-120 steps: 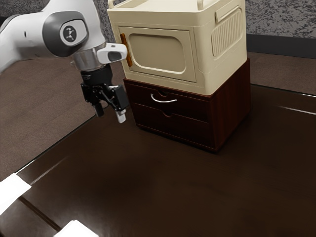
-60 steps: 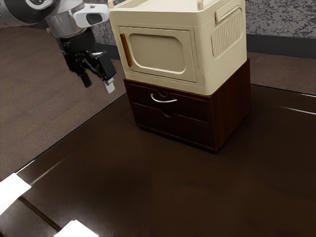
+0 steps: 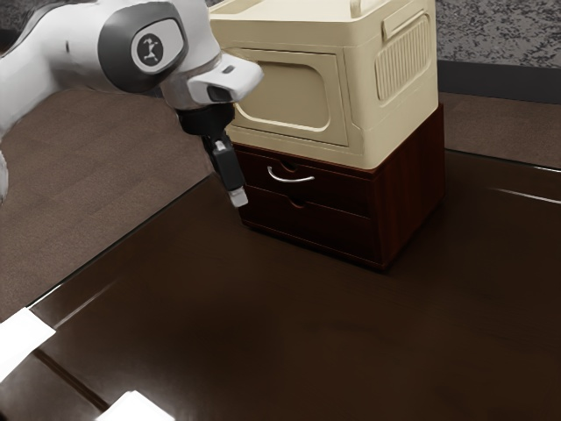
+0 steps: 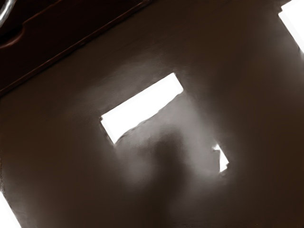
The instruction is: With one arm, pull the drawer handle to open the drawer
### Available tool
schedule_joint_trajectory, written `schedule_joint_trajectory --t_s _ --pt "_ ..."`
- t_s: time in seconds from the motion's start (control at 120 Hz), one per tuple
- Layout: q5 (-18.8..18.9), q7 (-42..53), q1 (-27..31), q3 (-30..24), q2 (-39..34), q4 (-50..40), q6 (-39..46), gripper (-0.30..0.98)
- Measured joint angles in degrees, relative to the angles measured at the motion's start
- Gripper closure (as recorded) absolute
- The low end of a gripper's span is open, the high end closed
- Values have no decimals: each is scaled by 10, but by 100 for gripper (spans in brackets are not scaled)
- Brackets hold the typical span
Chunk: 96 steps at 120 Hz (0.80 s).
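Note:
My gripper (image 3: 235, 189) points down and is seen edge-on, in front of the dark wooden cabinet's left part as the exterior view has it. The curved silver handle (image 3: 293, 181) is on the upper drawer (image 3: 337, 188), to the exterior view's right of the gripper, with a gap between them. That drawer is flush with the cabinet front. In the wrist view, part of the handle (image 4: 5, 11) shows at the corner, beside the cabinet front (image 4: 52, 35). Whether the gripper is open cannot be told from this side.
A cream box (image 3: 289, 96) with a door stands on top of the cabinet. The lower drawer (image 3: 307, 224) is flush too. The glossy dark tabletop (image 3: 263, 324) spreads in front, with bright white reflections (image 4: 142, 104) in the wrist view.
After rising toward the exterior view's left, my hand has come back down to its right and turned, so the gripper now appears edge-on. The cabinet and drawers have stayed still.

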Motion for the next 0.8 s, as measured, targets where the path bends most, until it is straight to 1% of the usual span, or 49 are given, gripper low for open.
schedule_joint_trajectory --t_s 0.117,0.183,0.258,0.325,0.6,0.8 --pt "6 72 -16 9 -5 -43 30 0" --pt "7 107 -41 45 -23 -85 54 0" --pt "8 144 -91 103 -43 -133 92 0" --pt "9 175 -112 126 -46 -151 126 0" --pt "9 295 -115 136 -11 -161 231 0" --pt "-5 360 -119 150 16 -160 286 0"
